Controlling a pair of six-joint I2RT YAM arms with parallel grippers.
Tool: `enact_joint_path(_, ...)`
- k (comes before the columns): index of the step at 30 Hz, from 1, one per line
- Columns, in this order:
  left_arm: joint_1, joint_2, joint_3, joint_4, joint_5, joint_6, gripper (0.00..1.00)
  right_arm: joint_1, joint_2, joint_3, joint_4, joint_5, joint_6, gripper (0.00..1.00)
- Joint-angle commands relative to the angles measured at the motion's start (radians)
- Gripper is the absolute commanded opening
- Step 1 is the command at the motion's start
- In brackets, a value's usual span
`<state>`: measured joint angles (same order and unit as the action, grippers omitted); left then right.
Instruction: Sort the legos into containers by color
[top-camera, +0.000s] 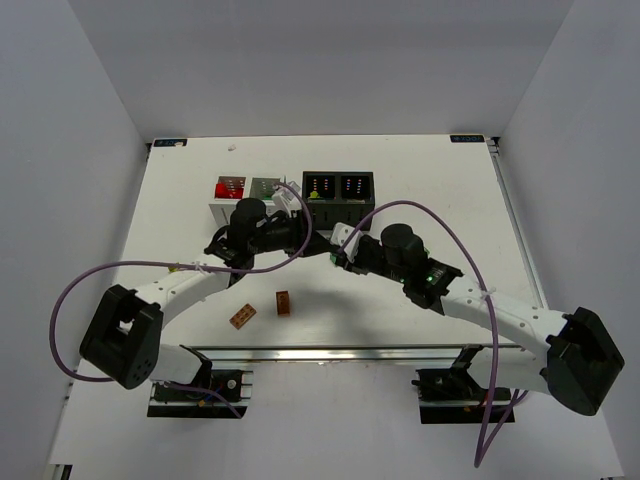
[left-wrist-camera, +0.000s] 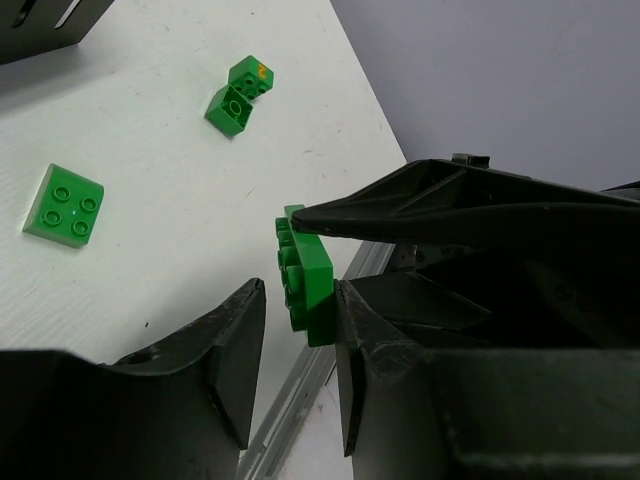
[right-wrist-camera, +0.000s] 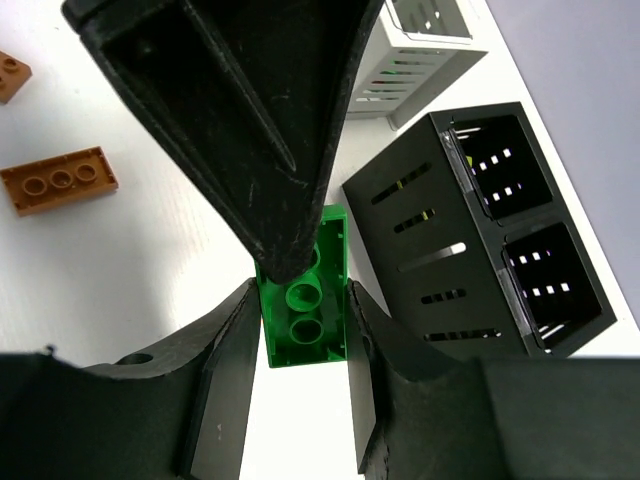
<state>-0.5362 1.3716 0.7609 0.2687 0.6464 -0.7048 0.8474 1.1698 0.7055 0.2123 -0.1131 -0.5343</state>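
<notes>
A long green lego (right-wrist-camera: 305, 330) hangs above the table between both grippers. My right gripper (right-wrist-camera: 300, 290) is shut on its two long sides, hollow underside facing that camera. My left gripper (left-wrist-camera: 298, 290) stands round the same lego (left-wrist-camera: 312, 285): one finger lies against its flat base, and a narrow gap shows between the other finger and the studs. In the top view the two grippers meet in front of the black container (top-camera: 340, 187), left gripper (top-camera: 305, 238) facing right gripper (top-camera: 338, 255). The white container (top-camera: 245, 195) stands to its left, red pieces in its left compartment.
Two brown-orange legos (top-camera: 242, 317) (top-camera: 284, 302) lie near the front rail. A flat green square lego (left-wrist-camera: 63, 205) and two small green ones (left-wrist-camera: 230, 110) (left-wrist-camera: 252, 78) lie on the table well in from its edge. Both containers (right-wrist-camera: 490, 230) (right-wrist-camera: 420, 50) stand just beyond the grippers.
</notes>
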Motion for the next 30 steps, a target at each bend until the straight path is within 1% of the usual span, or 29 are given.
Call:
enact_joint_path(1,-0.015,0.007,0.038,-0.054,-0.016,0.045,0.43,0.01,0.005,-0.001,0.084,0.047,-0.015,0.0)
enact_joint_path(5,-0.028,0.037,0.052,-0.083,-0.017,0.057,0.38,0.016,0.028,-0.001,0.09,0.072,-0.027,0.0)
enact_joint_path(8,-0.039,0.069,0.069,-0.115,-0.002,0.074,0.28,0.018,0.036,-0.003,0.093,0.076,-0.032,0.0)
enact_joint_path(9,-0.042,0.073,0.08,-0.132,0.002,0.08,0.22,0.018,0.033,-0.004,0.093,0.076,-0.032,0.0)
enact_joint_path(10,-0.044,0.075,0.086,-0.14,0.001,0.096,0.18,0.018,0.031,-0.006,0.093,0.076,-0.032,0.0)
enact_joint_path(12,-0.044,0.069,0.094,-0.152,-0.008,0.11,0.12,0.018,0.025,-0.006,0.09,0.078,-0.038,0.0)
enact_joint_path(13,-0.044,0.063,0.094,-0.163,-0.033,0.128,0.1,0.018,0.022,-0.006,0.081,0.076,-0.042,0.04)
enact_joint_path(14,-0.044,0.044,0.092,-0.163,-0.042,0.136,0.08,0.018,0.021,-0.006,0.079,0.066,-0.047,0.1)
enact_joint_path(15,-0.044,0.035,0.091,-0.163,-0.051,0.14,0.06,0.018,0.018,-0.008,0.075,0.059,-0.052,0.12)
enact_joint_path(16,-0.044,0.027,0.089,-0.167,-0.069,0.152,0.05,0.018,0.016,-0.008,0.07,0.052,-0.056,0.14)
enact_joint_path(17,-0.044,0.021,0.09,-0.171,-0.079,0.159,0.04,0.018,0.014,-0.008,0.067,0.05,-0.058,0.2)
enact_joint_path(19,-0.042,0.003,0.089,-0.177,-0.093,0.172,0.03,0.018,0.016,-0.008,0.064,0.047,-0.062,0.27)
enact_joint_path(20,-0.042,-0.003,0.089,-0.183,-0.115,0.177,0.02,0.018,0.014,-0.008,0.064,0.049,-0.065,0.38)
enact_joint_path(22,-0.038,-0.026,0.092,-0.2,-0.142,0.192,0.01,0.016,0.013,-0.008,0.064,0.055,-0.07,0.46)
enact_joint_path(23,-0.033,-0.034,0.092,-0.204,-0.175,0.197,0.0,0.016,0.007,-0.009,0.067,0.061,-0.072,0.53)
enact_joint_path(26,0.002,-0.08,0.087,-0.221,-0.224,0.208,0.0,0.005,-0.015,-0.014,0.073,0.062,-0.076,0.63)
enact_joint_path(27,0.031,-0.092,0.089,-0.233,-0.263,0.212,0.0,-0.002,-0.021,-0.015,0.076,0.062,-0.076,0.66)
enact_joint_path(28,0.048,-0.117,0.09,-0.24,-0.284,0.229,0.0,-0.005,-0.028,-0.015,0.078,0.061,-0.076,0.67)
enact_joint_path(29,0.065,-0.127,0.091,-0.243,-0.304,0.234,0.0,-0.008,-0.041,-0.017,0.075,0.053,-0.084,0.74)
enact_joint_path(30,0.106,-0.138,0.094,-0.246,-0.348,0.235,0.0,-0.013,-0.045,-0.017,0.07,0.049,-0.088,0.77)
